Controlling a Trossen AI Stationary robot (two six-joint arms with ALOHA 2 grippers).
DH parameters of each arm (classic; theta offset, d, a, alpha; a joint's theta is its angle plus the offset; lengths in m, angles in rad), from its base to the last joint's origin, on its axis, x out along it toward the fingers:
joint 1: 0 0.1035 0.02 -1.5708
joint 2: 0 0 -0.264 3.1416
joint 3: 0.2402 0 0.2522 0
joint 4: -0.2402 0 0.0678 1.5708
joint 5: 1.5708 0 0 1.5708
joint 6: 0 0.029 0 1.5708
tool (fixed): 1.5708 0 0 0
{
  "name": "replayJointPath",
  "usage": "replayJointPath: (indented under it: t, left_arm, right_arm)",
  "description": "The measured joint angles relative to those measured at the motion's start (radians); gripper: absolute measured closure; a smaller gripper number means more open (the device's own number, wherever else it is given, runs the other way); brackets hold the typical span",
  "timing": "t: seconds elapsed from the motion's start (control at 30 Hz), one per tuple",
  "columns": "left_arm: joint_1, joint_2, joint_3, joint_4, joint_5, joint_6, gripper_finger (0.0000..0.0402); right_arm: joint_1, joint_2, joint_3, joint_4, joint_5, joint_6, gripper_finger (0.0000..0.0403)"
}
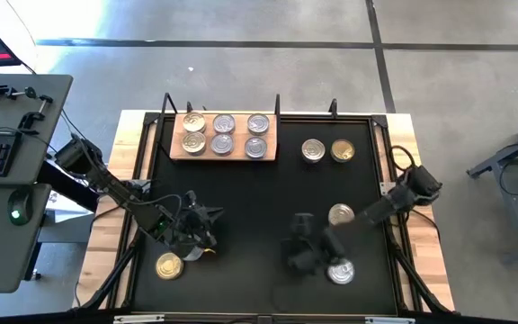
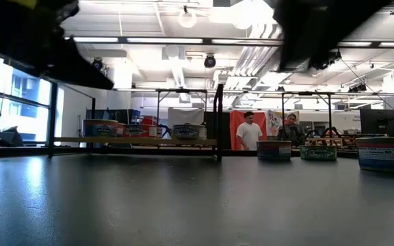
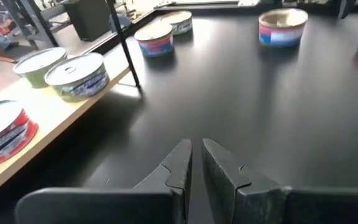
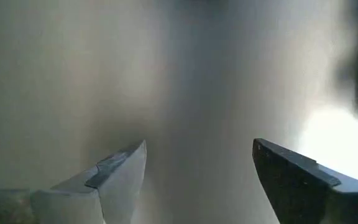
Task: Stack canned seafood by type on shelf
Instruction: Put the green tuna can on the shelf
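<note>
The table [image 1: 268, 193] carries the shelf [image 1: 224, 155] at its far edge, its long axis running left to right, six tins [image 1: 222, 134] upright on it in two rows. Six more tins stand loose. The left gripper [image 1: 207, 216], fingers together, holds nothing; the right gripper [image 1: 297, 241] is spread wide, empty.
</note>
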Motion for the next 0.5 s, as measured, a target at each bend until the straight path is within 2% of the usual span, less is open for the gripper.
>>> replayJointPath:
  t: [0.1, 0.17, 0.27, 0.43, 0.5]
  left_arm:
    - [0.072, 0.0, 0.0, 0.1, 0.092, 0.071, 0.0371]
    - [0.142, 0.004, 0.0, 0.18, 0.214, 0.148, 0.0371]
    - [0.266, 0.027, 0.0, 0.287, 0.393, 0.283, 0.0371]
    - [0.502, 0.128, 0.032, 0.404, 0.638, 0.419, 0.0371]
    - [0.575, 0.182, 0.062, 0.403, 0.661, 0.478, 0.0371]
  right_arm:
    - [0.075, 0.0, -0.001, -0.24, -0.001, 0.337, 0.0121]
    - [0.128, 0.0, -0.007, -0.361, -0.003, 0.525, 0.0127]
    - [0.205, -0.007, -0.041, -0.485, -0.004, 0.711, 0.0133]
    - [0.279, -0.075, -0.21, -0.474, 0.06, 0.97, 0.0137]
    - [0.295, -0.099, -0.276, -0.416, 0.092, 1.048, 0.0137]
